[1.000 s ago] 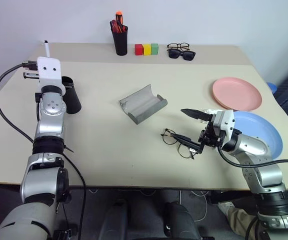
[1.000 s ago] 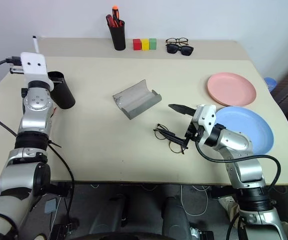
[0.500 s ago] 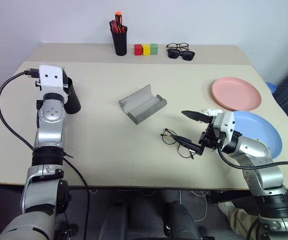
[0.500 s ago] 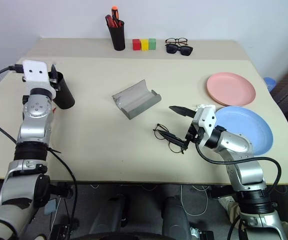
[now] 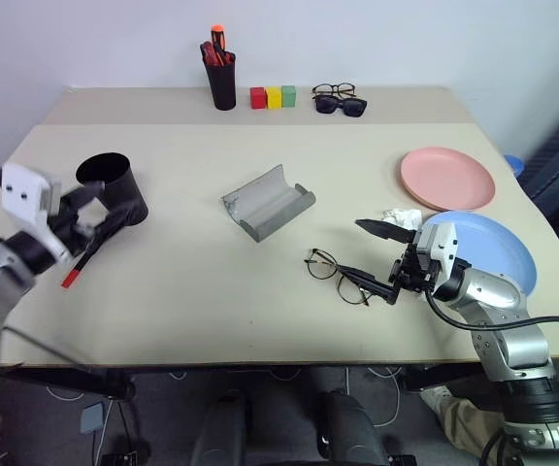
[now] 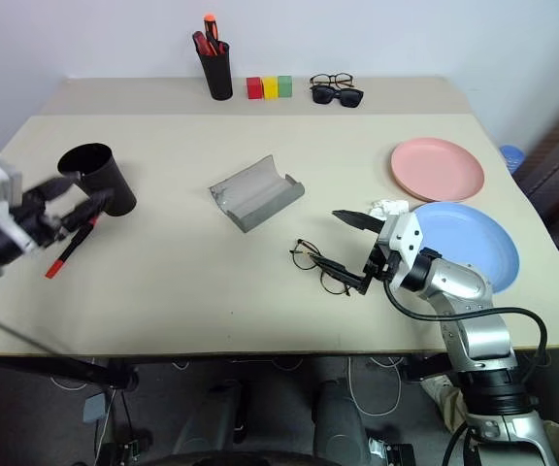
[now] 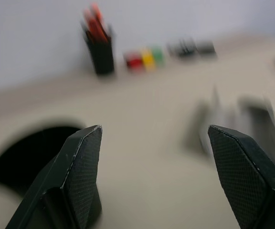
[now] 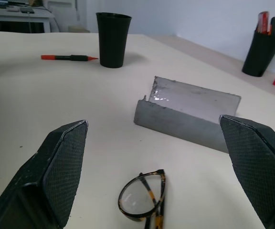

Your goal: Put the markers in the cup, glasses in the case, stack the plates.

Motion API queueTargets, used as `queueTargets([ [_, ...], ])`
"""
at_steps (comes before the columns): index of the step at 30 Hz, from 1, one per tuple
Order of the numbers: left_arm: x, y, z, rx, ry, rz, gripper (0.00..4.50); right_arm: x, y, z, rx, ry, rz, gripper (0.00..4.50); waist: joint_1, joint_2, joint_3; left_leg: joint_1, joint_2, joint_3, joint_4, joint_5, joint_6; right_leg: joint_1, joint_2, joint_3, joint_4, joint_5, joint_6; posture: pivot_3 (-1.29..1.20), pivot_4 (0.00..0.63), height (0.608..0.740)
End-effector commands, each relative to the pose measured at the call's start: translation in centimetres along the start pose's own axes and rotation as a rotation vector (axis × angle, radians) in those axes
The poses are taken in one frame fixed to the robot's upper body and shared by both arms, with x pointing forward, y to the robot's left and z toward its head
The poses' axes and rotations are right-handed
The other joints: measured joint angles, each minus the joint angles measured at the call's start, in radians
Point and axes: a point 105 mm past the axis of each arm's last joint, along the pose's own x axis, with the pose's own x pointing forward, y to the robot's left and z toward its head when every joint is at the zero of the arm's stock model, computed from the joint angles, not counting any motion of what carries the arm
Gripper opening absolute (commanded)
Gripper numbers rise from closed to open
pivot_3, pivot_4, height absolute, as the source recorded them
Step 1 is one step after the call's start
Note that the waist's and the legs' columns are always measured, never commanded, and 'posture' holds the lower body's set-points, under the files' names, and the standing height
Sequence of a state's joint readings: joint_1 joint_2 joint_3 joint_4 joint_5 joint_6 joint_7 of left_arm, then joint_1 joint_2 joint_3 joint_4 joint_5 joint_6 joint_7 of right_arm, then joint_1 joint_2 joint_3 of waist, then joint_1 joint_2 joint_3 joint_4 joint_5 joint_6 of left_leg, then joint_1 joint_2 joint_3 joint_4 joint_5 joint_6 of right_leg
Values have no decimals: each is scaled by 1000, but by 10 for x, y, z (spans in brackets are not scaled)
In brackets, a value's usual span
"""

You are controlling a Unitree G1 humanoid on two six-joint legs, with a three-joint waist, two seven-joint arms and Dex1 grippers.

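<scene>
While both claws gape, the case (image 5: 268, 202) lies open beside the upright cup (image 5: 113, 187).

1. Black cup (image 5: 113, 186) far left; red marker (image 5: 78, 268) near it.
2. Grey case (image 5: 268, 202) mid-table.
3. Salmon-pink plate (image 5: 446, 179) far right; light-blue plate (image 5: 493, 254) nearer.
4. Red, yellow, green blocks (image 5: 274, 96) at far edge.

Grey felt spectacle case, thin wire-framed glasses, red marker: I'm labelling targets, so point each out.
Grey felt spectacle case (image 5: 268, 201): left eye view, inner trough.
Thin wire-framed glasses (image 5: 323, 261): left eye view, lens nearer the case.
Red marker (image 8: 66, 57): right wrist view, barrel middle.
</scene>
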State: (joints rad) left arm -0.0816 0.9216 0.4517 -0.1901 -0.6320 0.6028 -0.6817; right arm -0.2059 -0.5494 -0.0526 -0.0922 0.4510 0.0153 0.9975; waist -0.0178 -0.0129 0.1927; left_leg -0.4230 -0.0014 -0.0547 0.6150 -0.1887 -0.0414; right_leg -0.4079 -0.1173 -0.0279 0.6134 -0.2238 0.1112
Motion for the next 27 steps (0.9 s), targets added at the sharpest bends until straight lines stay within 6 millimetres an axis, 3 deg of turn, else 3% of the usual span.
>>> queueTargets([
  [1,-20,19,-31,-29,301,-14,3599,3,0,5,-27,-33,11,4500,5,0,0,-1,0,0,0,0,0,-1,0,0,0,0,0,0,150,740],
  [5,-32,64,-71,-114,574,209,3599,8,2,1,-19,-44,24,4500,10,0,0,-2,0,0,0,-2,-3,-4,-1,-1,-2,-1,1,0,150,740],
  [9,-27,78,-76,-128,629,261,3599,10,2,1,-19,-47,29,4500,7,-2,1,-4,0,1,-2,0,0,-3,-1,-1,-2,1,-1,0,150,740],
  [19,12,89,-64,-143,629,295,3599,4,4,0,-19,-41,10,4500,5,-3,1,-3,0,0,-2,0,0,-3,0,-1,2,1,1,0,150,740],
  [27,51,86,-59,-116,642,275,3599,1,6,2,-20,-33,-3,4500,7,-4,1,-3,0,0,-1,1,0,-2,0,-1,2,2,5,0,150,740],
])
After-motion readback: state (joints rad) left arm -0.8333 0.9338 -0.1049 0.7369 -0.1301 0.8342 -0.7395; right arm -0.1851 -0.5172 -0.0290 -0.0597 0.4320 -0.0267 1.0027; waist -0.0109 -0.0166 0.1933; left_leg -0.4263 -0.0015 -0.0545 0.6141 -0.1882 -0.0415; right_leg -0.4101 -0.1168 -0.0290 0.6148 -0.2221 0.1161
